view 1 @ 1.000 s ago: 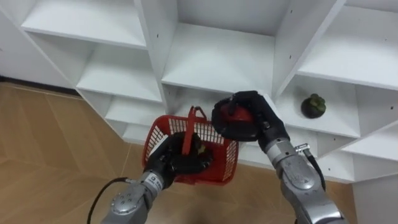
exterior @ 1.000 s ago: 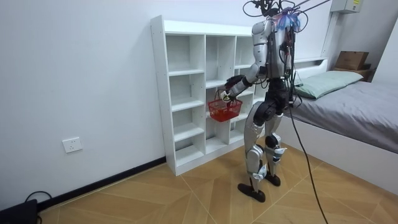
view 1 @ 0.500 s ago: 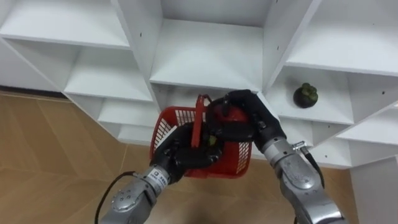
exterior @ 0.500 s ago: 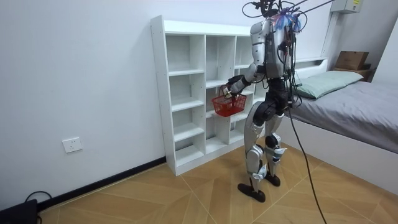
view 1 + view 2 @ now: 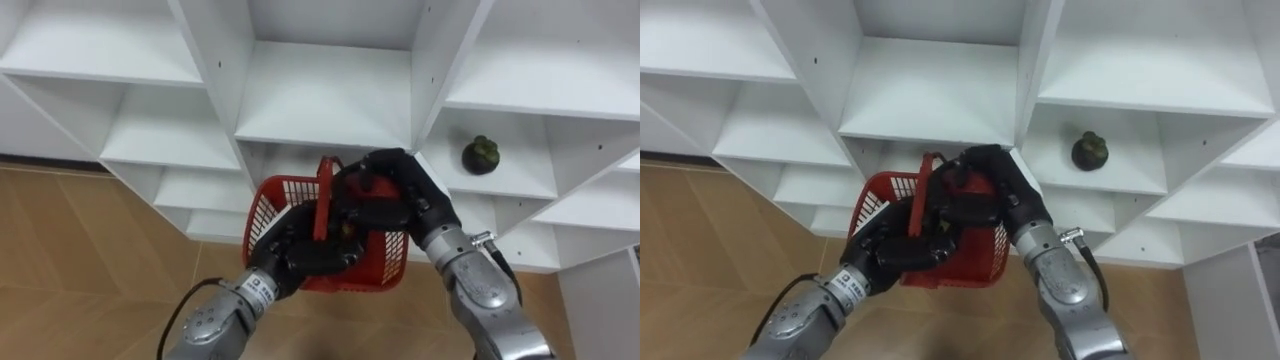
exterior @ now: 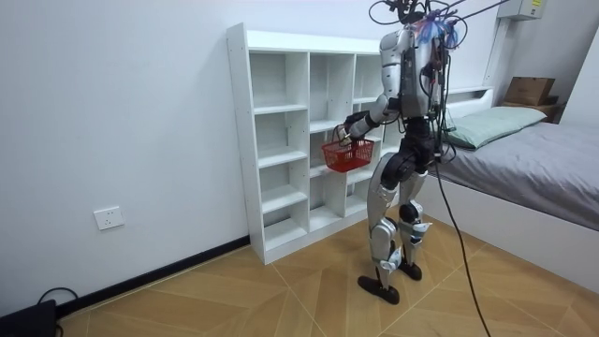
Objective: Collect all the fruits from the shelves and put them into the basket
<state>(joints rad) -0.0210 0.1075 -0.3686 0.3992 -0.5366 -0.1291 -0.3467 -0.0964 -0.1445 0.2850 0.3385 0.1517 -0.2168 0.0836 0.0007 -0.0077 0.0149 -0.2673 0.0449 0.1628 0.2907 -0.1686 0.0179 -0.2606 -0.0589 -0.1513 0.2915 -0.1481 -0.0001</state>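
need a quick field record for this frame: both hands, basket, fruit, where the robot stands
left hand: curled on the red basket, holding it up in front of the shelves
right hand: curled round a red fruit, over the basket's far rim
fruit on shelf: one dark round fruit, in the compartment to the right of the right hand
basket contents: hidden by the hands
robot: upright, facing the white shelf unit; bed at the room view's right
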